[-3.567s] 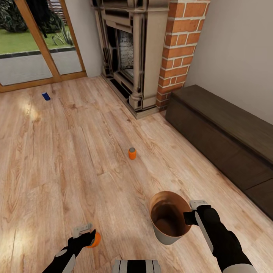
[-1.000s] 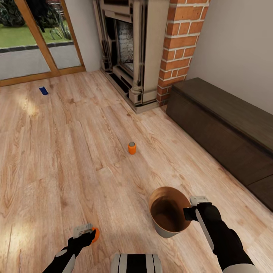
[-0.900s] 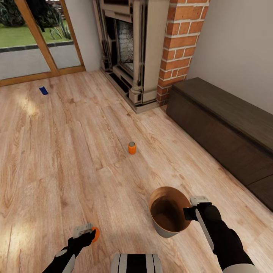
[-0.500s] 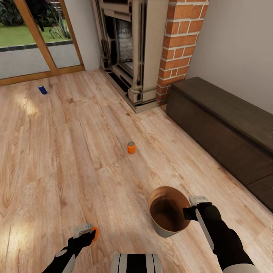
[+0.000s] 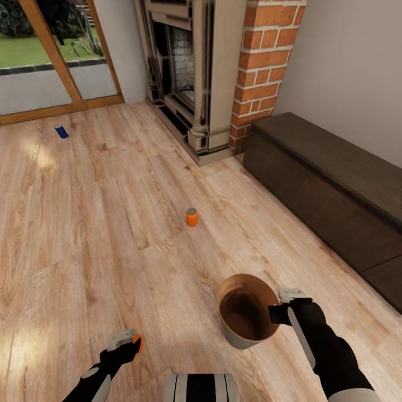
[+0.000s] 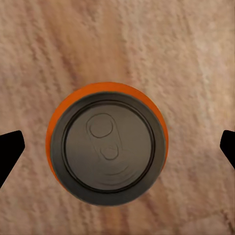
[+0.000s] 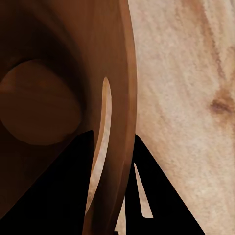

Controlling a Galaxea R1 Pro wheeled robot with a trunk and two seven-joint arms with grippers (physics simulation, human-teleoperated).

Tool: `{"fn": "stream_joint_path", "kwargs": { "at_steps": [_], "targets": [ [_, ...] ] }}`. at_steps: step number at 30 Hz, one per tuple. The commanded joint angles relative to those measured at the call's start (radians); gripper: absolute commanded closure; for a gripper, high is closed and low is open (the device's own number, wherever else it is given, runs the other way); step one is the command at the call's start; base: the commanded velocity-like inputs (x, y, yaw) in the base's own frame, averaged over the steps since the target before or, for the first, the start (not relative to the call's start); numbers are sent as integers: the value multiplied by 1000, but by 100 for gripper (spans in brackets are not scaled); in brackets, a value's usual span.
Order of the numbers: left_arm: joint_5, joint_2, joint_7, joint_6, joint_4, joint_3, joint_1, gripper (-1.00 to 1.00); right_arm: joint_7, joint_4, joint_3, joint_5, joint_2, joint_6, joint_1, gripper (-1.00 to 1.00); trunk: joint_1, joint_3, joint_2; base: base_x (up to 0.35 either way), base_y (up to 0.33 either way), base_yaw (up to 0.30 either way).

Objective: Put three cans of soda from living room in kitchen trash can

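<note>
- No brand, label or writing can be read on any can or on the trash can (image 5: 245,318)
- Right claw (image 5: 279,304) is clamped on the trash can's rim, one finger inside and one outside, holding it off the wood floor (image 5: 84,223)
- Left claw (image 5: 127,341) stands wide open above an upright orange can (image 6: 106,142), fingertips clear of its sides
- A second orange can (image 5: 191,216) stands beyond the trash can, toward the brick fireplace (image 5: 223,72)
- The blue can (image 5: 61,132) lies far off by the glass door (image 5: 50,56)
- A dark low cabinet (image 5: 329,190) runs along the wall beside the fireplace
</note>
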Motion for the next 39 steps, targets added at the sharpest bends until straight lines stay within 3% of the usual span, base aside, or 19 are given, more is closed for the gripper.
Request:
{"fn": "stream_joint_path", "kwargs": {
  "at_steps": [1, 8, 30, 39],
  "targets": [
    [0, 0, 0, 0, 0, 0, -1, -100, 2, 17, -1, 23, 0, 1, 0, 100, 2, 0, 0, 0, 0, 0],
    [0, 0, 0, 0, 0, 0, 0, -100, 2, 17, -1, 23, 0, 1, 0, 100, 21, -16, -35, 0, 0, 0],
    [0, 0, 0, 0, 0, 0, -1, -100, 2, 16, -1, 23, 0, 1, 0, 100, 21, -16, -35, 0, 0, 0],
    [0, 0, 0, 0, 0, 1, 0, -100, 4, -43, -1, 23, 0, 2, 0, 100, 21, -16, -35, 0, 0, 0]
  ]
}}
